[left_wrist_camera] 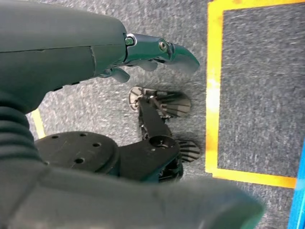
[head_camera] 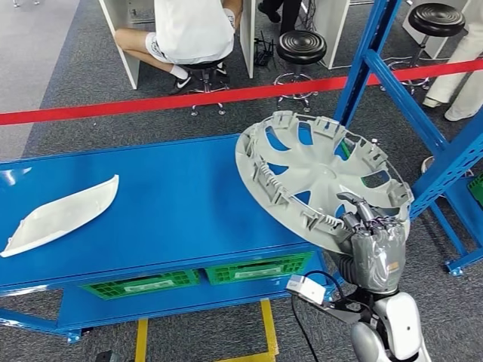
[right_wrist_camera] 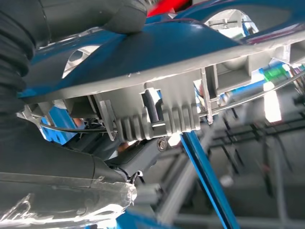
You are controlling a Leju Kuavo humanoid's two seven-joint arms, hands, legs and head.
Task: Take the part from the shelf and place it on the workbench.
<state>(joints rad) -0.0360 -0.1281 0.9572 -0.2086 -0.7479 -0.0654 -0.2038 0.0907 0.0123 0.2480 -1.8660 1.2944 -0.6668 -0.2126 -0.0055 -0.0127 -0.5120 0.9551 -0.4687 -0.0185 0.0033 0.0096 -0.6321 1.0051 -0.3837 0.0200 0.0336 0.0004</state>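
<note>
A grey wheel cover, inner side up with clips around its rim, hangs tilted over the right end of the blue workbench. My right hand grips its near rim from below at the lower right. Close up in the right wrist view, the wheel cover's ribbed rim lies between my thumb and my dark fingers. My left hand hangs over the grey carpet with its fingers stretched out and nothing in it.
A white curved trim piece lies on the bench's left end. Green crates sit on the shelf under the bench. Blue shelf uprights stand at the right. Behind a red barrier tape a seated person and black stools.
</note>
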